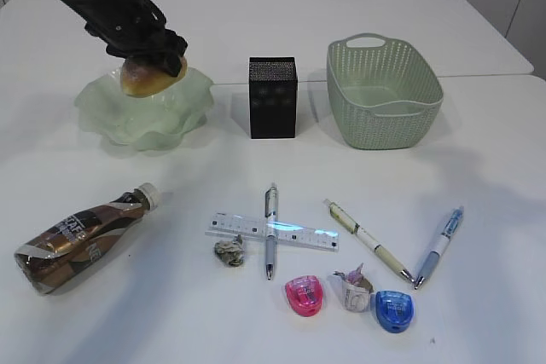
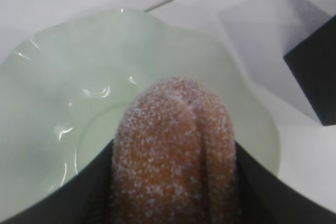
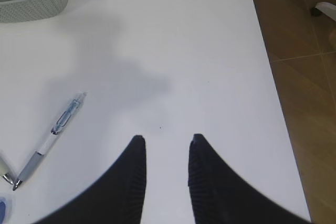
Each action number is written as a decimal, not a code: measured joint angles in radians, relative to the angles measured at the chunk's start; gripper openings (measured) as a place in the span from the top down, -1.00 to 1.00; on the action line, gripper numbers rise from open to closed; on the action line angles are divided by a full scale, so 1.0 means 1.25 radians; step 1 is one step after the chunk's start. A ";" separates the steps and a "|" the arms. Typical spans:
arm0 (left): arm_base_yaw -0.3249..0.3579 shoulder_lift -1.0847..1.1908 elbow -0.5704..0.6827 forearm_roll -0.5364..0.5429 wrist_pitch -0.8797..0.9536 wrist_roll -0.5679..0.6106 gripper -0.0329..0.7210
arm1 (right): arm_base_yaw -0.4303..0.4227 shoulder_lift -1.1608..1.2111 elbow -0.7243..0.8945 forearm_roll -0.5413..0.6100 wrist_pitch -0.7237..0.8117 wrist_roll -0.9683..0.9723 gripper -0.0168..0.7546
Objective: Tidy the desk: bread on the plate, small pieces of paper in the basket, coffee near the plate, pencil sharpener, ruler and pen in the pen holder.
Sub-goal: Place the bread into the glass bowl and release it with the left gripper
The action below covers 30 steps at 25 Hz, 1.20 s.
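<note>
Nearest the camera on the desk (image 1: 478,176) lie two sharpeners, one pink (image 1: 304,294) and one blue (image 1: 394,309), with a crumpled paper scrap (image 1: 352,286) between them. A second scrap (image 1: 229,251) sits farther left, just beside the near edge of the one ruler (image 1: 271,233). There are three pens: a grey one (image 1: 270,229) lies across the ruler, a cream one (image 1: 368,239) lies slanted to its right, and a blue-and-white one (image 1: 439,245) lies farthest right, its near tip close to the cream pen's tip. At the near left the single coffee (image 1: 81,237) lies on its side, white cap pointing right and away.

In the far row stand, from left to right, the plate (image 1: 145,108), the black holder (image 1: 272,97) and the basket (image 1: 383,91), each apart from the next. The left gripper (image 1: 147,53) is clamped on the one bread (image 1: 152,73), its fingers (image 2: 262,192) pressing either side of the sugared bun, which hangs over the plate's middle; whether it touches the glass cannot be told. The right gripper (image 3: 165,145) shows only in the wrist view, jaws apart with nothing between them, above bare desk near the right edge, with the blue-and-white pen to its left.
</note>
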 joint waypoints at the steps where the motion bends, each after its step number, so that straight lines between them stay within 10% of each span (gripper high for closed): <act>1: 0.000 0.007 0.000 0.007 -0.005 -0.013 -0.09 | 0.000 0.000 0.000 0.000 0.000 -0.002 0.34; 25: 0.041 0.109 0.000 0.016 -0.072 -0.064 -0.09 | 0.000 0.000 0.000 0.000 0.000 -0.014 0.34; 30: 0.041 0.109 0.000 0.015 -0.075 -0.064 -0.33 | 0.000 0.000 0.000 0.000 0.000 -0.014 0.34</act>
